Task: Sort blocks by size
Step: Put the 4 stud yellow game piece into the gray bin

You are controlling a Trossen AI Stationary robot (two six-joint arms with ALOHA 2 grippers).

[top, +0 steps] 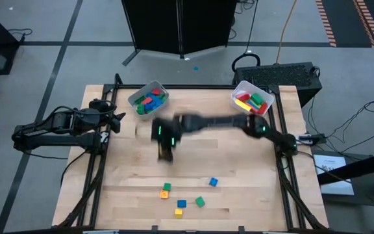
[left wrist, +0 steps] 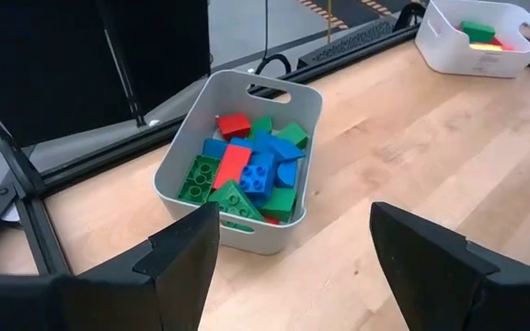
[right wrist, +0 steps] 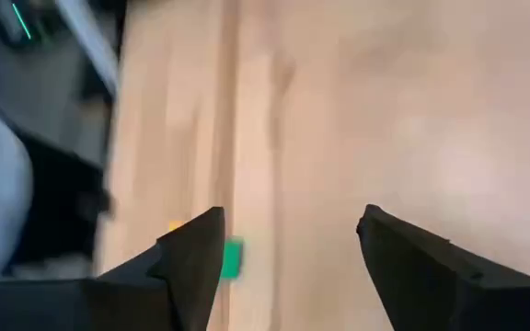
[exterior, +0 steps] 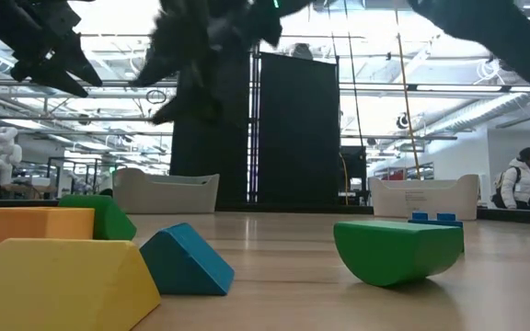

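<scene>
Dark right arm reaches across mid-table, pincer (top: 165,154) open, empty.

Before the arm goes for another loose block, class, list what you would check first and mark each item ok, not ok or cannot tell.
1. Right pincer empty, fingers apart: ok.
2. Left pincer parked open at the table's left edge, out of the way: ok.
3. Small loose plastic blocks remaining on the wooden table's front part: ok, six visible.
4. Left white plastic bin upright, holding blocks: ok.
5. Right white plastic bin upright, holding blocks: ok.
6. Right pincer directly above a block: not ok, over bare table.
</scene>
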